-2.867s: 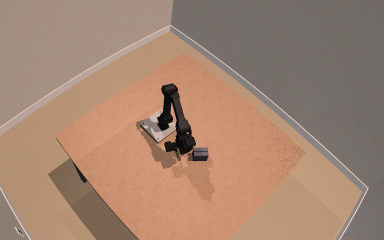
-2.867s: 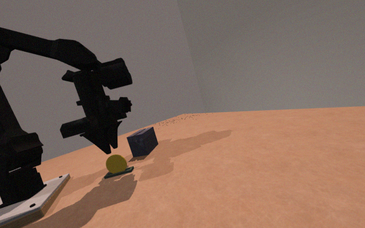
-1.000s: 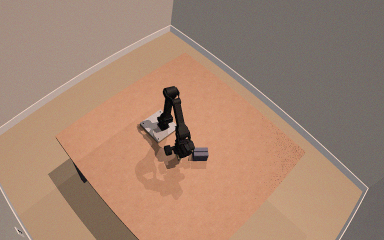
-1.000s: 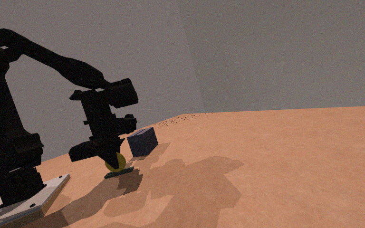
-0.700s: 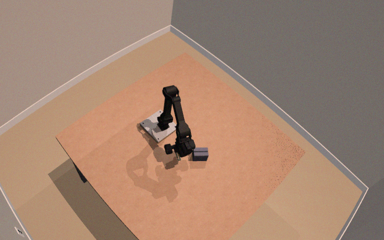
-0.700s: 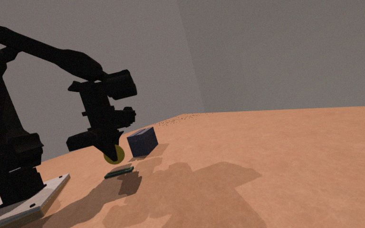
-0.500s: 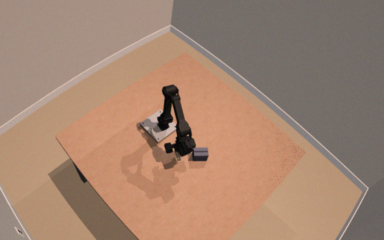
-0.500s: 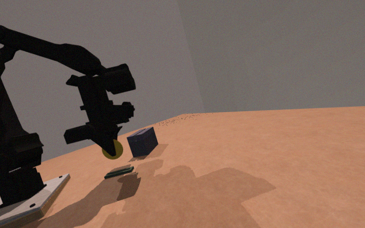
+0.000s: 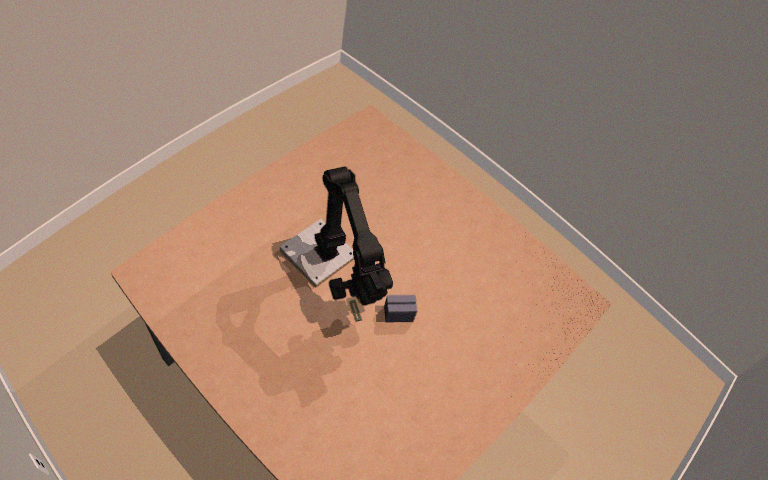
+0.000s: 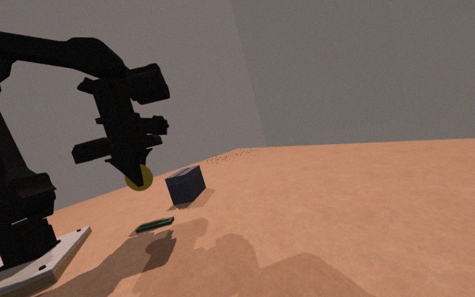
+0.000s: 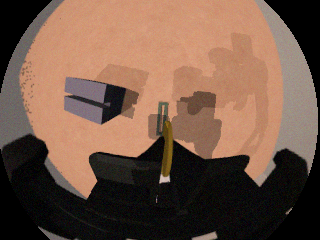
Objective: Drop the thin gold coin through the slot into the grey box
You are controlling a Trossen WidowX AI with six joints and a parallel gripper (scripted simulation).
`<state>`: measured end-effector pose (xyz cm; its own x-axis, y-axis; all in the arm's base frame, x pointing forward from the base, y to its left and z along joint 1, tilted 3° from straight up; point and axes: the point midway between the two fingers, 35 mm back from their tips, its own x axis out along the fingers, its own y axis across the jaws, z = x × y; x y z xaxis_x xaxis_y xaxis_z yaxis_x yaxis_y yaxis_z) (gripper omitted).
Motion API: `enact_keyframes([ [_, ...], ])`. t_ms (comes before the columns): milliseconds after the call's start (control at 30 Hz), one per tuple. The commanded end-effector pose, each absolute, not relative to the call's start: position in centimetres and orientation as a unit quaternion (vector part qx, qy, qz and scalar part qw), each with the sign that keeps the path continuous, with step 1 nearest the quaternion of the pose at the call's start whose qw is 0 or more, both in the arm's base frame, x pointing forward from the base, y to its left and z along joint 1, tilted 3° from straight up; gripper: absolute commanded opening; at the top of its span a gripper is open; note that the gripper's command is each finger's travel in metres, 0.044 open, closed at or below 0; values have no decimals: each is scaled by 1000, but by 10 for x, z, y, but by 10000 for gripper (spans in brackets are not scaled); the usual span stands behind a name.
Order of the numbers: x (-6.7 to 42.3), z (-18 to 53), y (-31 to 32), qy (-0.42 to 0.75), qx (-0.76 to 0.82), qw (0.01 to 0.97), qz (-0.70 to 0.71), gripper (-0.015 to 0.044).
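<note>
Pincer (image 10: 137, 179) clamping coin (image 10: 144, 176) by upper edge, hanging above worktop (image 10: 315, 210) left of centre. Holder (image 10: 154, 224) lying bare below. Box (image 10: 185, 184) just right. Carrying across, lining coin edge-on with slot (image 11: 87, 99), keeping it upright before releasing.

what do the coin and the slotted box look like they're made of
Coin: probably metal, going by its flat dull-gold face and thin edge, though no shine shows. It is clamped in the gripper.
Box: matte grey-blue, uniform and sharp-edged; plastic or painted metal, cannot tell which.
</note>
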<state>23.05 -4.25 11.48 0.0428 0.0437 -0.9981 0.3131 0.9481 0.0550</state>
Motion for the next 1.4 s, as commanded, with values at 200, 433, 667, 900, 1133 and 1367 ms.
enact_keyframes([
  [200, 229, 128, -43, 684, 99, 719, -66, 0],
  [433, 229, 128, -45, 687, 14, 726, 14, 0],
  [667, 230, 128, -47, 681, -71, 723, 95, 0],
  [900, 231, 128, -49, 665, -155, 709, 173, 0],
  [1133, 231, 128, -51, 640, -237, 686, 250, 0],
  [1367, 232, 128, -52, 607, -316, 654, 323, 0],
])
